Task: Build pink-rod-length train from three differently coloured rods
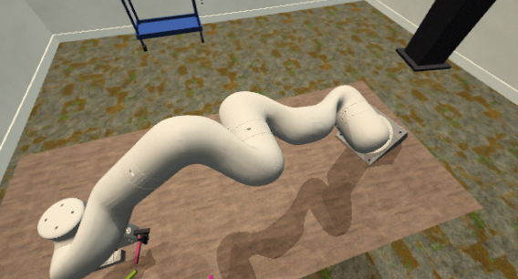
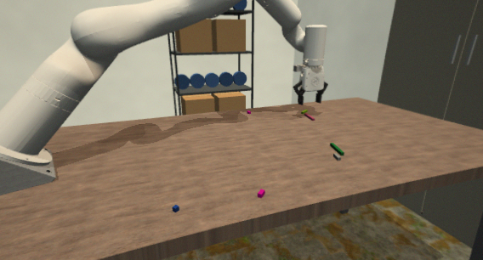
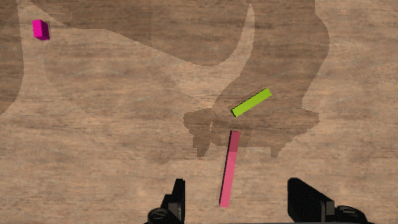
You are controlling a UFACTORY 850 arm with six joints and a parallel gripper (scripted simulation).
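The pink rod (image 3: 230, 167) (image 2: 309, 116) (image 1: 137, 253) lies flat at the far end of the table (image 2: 383, 128). A lime rod (image 3: 251, 102) (image 2: 304, 111) (image 1: 130, 274) lies at an angle just past its far end, close to it but apart. My gripper (image 3: 236, 196) (image 2: 310, 99) is open and empty. It hangs a little above the table over the pink rod's near end. A magenta rod (image 3: 40, 29) (image 2: 249, 112) lies off to the left. A green rod (image 2: 337, 149) and a grey rod (image 2: 337, 156) lie close together right of the table's middle. A second magenta rod (image 2: 261, 193) and a blue rod (image 2: 175, 208) lie near the front edge.
The arm's base (image 1: 371, 133) (image 2: 21, 171) is bolted to the table's other end, and the arm stretches across the table. Beyond the table stand a shelf rack with boxes (image 2: 213, 35), a dark cabinet (image 2: 438, 52), a blue cart (image 1: 169, 25) and a black pillar (image 1: 447, 24).
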